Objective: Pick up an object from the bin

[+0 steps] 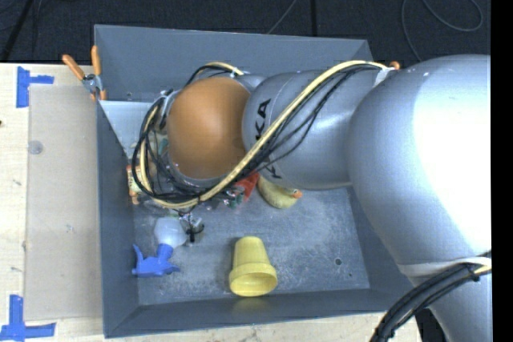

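Observation:
My gripper (pixel 192 229) reaches down at the bin's left side, mostly hidden under the arm's wrist. Right beside its tip, on the left, lies a small pale translucent object (pixel 168 233). A blue plastic piece (pixel 154 261) with jagged arms lies just below that, near the front left corner. A yellow cup (pixel 251 267) lies on its side to the right of the gripper, its wide mouth toward the bin's front wall.
A yellow object with a red part (pixel 277 193) pokes out from under the arm near the bin's middle. The arm and its orange cover with cables hang over the bin's back and middle. The floor at the front right is bare grey.

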`<state>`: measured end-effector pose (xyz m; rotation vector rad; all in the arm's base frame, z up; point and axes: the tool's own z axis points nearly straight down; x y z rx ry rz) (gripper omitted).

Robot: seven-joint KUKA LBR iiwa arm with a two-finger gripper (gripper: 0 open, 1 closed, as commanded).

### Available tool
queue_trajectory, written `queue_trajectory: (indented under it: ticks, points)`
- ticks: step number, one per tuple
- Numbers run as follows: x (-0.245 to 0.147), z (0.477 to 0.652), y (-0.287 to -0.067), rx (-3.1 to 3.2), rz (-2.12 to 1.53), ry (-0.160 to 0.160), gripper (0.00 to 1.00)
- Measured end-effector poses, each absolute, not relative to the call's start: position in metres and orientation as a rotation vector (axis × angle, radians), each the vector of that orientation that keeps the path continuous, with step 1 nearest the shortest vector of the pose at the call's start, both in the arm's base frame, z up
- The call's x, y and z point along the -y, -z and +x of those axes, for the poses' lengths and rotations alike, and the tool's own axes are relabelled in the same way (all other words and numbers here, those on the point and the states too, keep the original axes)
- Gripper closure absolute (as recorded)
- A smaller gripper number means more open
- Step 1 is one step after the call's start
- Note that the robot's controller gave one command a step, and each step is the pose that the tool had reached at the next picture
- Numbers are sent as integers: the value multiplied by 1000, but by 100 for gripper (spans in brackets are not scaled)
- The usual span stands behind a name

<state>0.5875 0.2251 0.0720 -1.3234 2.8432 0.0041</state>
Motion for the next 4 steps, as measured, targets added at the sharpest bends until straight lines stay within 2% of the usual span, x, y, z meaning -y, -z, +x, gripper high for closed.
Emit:
queue_trajectory:
  ticks: [2, 4]
  points:
    - [-225, 586, -74, -2847, -1324, -5, 100]
    - [-225, 584, -107, -2854, -1323, -7, 100]
